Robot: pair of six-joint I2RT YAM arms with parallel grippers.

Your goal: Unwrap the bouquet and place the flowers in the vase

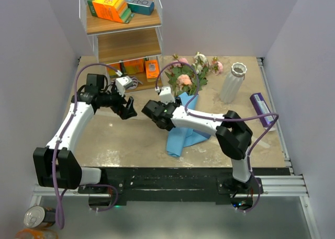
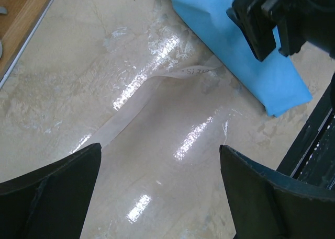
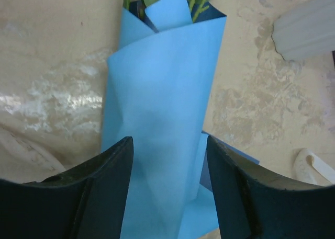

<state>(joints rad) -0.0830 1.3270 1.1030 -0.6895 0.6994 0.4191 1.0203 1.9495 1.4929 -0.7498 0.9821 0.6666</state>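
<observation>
Right tool (image 3: pixel 168 145) straddles the blue paper-wrapped rose bouquet (image 3: pixel 162 82), jaws apart, seemingly lining up to pinch the wrap; left tool (image 2: pixel 159 147) hangs wide open over the loose beige ribbon (image 2: pixel 131 105).

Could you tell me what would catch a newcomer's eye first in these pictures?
The bouquet, bright blue paper with pink and cream roses, lies in the middle, the right gripper open over its wrap. A white ribbed vase stands at the rear right.
</observation>
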